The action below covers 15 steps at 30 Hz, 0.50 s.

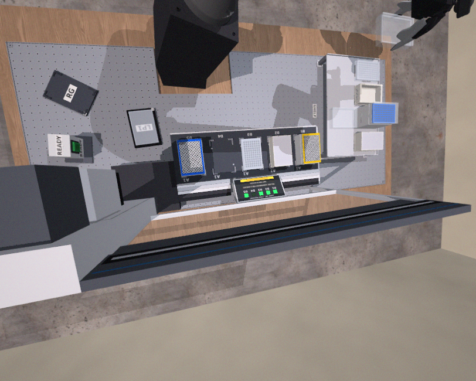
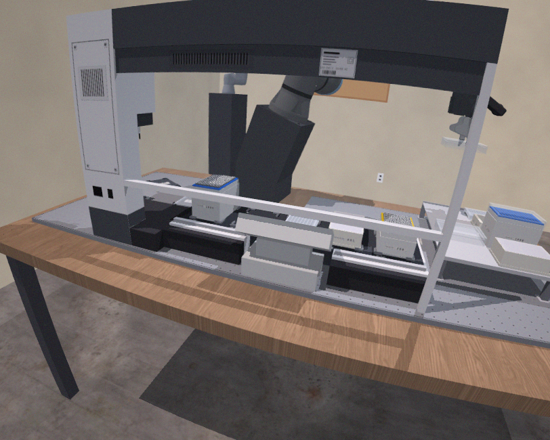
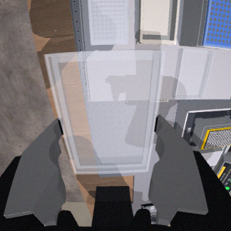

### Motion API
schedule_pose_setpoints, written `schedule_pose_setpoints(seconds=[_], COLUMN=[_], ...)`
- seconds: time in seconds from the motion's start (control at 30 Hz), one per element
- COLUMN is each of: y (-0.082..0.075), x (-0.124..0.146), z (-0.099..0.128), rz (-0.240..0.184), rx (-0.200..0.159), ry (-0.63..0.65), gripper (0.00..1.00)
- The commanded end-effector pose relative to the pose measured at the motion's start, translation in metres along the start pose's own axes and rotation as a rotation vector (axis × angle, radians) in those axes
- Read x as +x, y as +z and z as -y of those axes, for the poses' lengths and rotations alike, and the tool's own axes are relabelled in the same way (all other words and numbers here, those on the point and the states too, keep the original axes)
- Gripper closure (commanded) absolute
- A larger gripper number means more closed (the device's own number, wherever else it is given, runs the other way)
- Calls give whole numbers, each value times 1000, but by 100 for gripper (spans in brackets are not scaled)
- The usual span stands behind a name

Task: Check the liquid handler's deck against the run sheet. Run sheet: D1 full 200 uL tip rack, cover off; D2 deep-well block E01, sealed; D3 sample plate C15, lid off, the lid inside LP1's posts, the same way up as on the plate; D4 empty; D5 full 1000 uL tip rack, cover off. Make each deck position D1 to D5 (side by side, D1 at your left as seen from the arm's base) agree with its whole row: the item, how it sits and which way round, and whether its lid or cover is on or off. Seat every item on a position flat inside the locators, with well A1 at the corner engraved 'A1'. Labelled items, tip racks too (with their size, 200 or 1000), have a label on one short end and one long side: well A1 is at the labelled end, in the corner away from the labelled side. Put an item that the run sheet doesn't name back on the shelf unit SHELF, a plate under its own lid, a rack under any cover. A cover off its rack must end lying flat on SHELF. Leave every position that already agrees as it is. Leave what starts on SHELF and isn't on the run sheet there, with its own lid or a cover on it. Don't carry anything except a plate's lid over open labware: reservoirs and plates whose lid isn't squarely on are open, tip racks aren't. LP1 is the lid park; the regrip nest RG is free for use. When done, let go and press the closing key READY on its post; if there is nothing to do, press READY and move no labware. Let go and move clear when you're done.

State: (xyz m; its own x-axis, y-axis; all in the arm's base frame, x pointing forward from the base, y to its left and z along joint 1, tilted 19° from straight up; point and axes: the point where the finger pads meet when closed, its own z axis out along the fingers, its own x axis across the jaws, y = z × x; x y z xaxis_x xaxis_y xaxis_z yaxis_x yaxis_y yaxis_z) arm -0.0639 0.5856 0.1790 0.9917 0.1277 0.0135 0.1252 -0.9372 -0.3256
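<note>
- The gripper [image 3: 107, 137] pinches a clear cover [image 3: 103, 110] by its 2 long edges, 1 grey finger [image 3: 43, 171] on each side.
- In the top view the cover [image 1: 394, 27] hangs at the upper right of the frame, held level, past the far edge of the wooden table [image 1: 23, 23] and over the concrete floor.
- The shelf [image 1: 337, 135] sits just below it in that view, with a blue-topped rack [image 1: 384, 112] and pale boxes along its right edge.
- In the side view the cover [image 2: 463, 144] is high above the shelf, at the upper right, with open air under it.
- On the deck, the blue-rimmed rack [image 1: 190, 156] and the yellow-rimmed rack [image 1: 311, 148] stand at the 2 ends, uncovered.
- The lid park [image 1: 143, 127] and the green key [image 1: 75, 146] lie well apart, at centre left.
</note>
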Motion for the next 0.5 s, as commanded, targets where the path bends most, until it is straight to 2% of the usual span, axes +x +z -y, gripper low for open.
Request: schedule_pose_setpoints(seconds=[0.0, 0.4, 0.47], y=[-1, -1, 3], x=[0, 0, -1], z=[2, 2, 2], rz=[-1, -1, 0], rx=[2, 2, 0], ry=[-1, -1, -2], gripper=[100, 100, 100])
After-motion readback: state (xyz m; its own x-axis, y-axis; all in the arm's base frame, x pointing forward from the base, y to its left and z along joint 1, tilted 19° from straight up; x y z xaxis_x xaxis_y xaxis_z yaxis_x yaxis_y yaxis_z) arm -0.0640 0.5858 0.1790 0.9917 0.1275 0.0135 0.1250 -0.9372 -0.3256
